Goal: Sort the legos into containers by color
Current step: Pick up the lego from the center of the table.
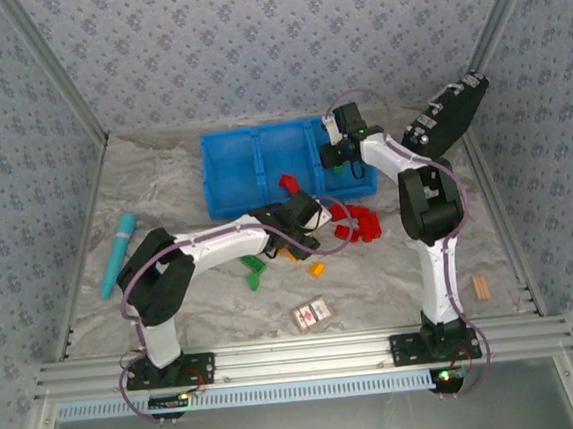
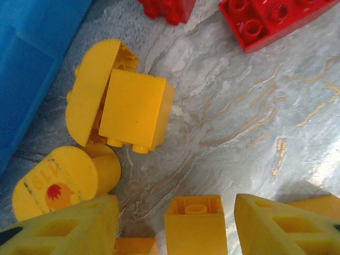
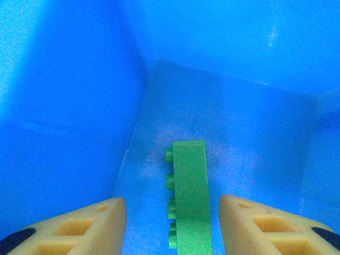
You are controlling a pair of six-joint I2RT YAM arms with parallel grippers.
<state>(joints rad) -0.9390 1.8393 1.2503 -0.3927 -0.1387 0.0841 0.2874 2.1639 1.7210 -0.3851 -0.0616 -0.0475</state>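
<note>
The blue three-compartment container (image 1: 233, 174) stands at the back of the table. My right gripper (image 1: 340, 155) hangs inside its right compartment, open (image 3: 171, 212), and a long green lego (image 3: 190, 196) lies on its side on the blue floor between the fingers, free of both. My left gripper (image 1: 312, 224) is low over the table in front of the container. It stands open (image 2: 177, 212) around a yellow lego (image 2: 195, 228), with a gap on each side. More yellow legos (image 2: 135, 109) lie just ahead, and red legos (image 2: 273, 18) beyond them.
Red legos (image 1: 357, 220), a green one (image 1: 254, 267) and an orange one (image 1: 316, 269) lie mid-table. A red-and-white card box (image 1: 312, 314) sits near the front, a teal cylinder (image 1: 117, 254) at the left, a wooden block (image 1: 482, 288) at the right, a black device (image 1: 448, 115) back right.
</note>
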